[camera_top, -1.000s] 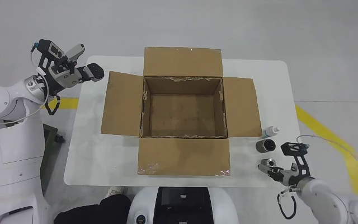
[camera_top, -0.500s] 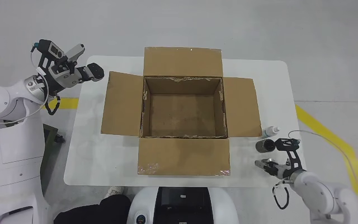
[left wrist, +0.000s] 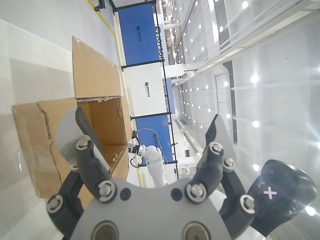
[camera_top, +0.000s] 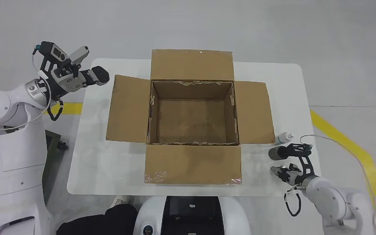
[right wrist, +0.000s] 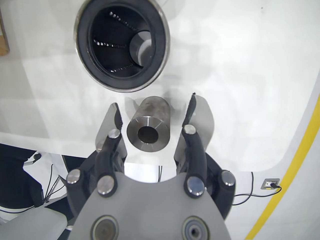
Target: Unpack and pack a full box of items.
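An open, empty cardboard box (camera_top: 194, 120) stands mid-table with all flaps folded out. At the table's front right corner my right gripper (camera_top: 282, 173) (right wrist: 153, 103) is open, with a small metal cylinder (right wrist: 149, 131) lying between its fingers, untouched on either side. Just beyond it stands a larger dark hollow cylinder (camera_top: 278, 153) (right wrist: 121, 38) upright, and past that a small white bottle (camera_top: 285, 137). My left gripper (camera_top: 97, 75) (left wrist: 147, 118) hangs open and empty in the air by the box's left flap (left wrist: 32, 136).
The white table (camera_top: 94, 153) has bare room to the left of the box and along its right edge. A yellow floor line (camera_top: 329, 129) runs past the table's right side.
My right gripper has moved in from the table's front right corner toward the box and now straddles the small metal cylinder. The left arm has not moved.
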Motion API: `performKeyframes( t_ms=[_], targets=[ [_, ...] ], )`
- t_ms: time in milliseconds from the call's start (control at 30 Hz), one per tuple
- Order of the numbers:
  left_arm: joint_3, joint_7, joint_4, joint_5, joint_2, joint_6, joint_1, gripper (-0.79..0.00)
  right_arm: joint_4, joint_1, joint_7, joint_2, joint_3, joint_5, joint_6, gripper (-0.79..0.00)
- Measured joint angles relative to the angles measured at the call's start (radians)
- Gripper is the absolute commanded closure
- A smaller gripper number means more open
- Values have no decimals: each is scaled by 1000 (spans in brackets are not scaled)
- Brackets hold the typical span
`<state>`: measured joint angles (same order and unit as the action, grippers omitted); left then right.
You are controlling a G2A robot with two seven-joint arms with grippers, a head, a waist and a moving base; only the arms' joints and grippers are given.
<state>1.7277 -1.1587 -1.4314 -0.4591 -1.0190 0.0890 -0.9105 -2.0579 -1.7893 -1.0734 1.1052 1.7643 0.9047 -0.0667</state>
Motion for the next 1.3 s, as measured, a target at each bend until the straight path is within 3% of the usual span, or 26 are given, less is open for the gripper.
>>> performKeyframes(
  t_ms=[100, 333, 1133, 1300],
  targets=[
    [0, 0, 0, 0, 0, 0, 0, -785, 3, 3, 0, -1, -3, -1, -1, -296],
    [0, 0, 0, 0, 0, 0, 0, -785, -12, 3, -18, -3, -4, 5, -4, 0],
    [0, 0, 0, 0, 0, 0, 0, -785, -282, -68, -123, -14, 96, 6, -22, 0],
    [0, 0, 0, 0, 0, 0, 0, -785, -292, -45, -136, -18, 138, -46, 24, 0]
  ],
)
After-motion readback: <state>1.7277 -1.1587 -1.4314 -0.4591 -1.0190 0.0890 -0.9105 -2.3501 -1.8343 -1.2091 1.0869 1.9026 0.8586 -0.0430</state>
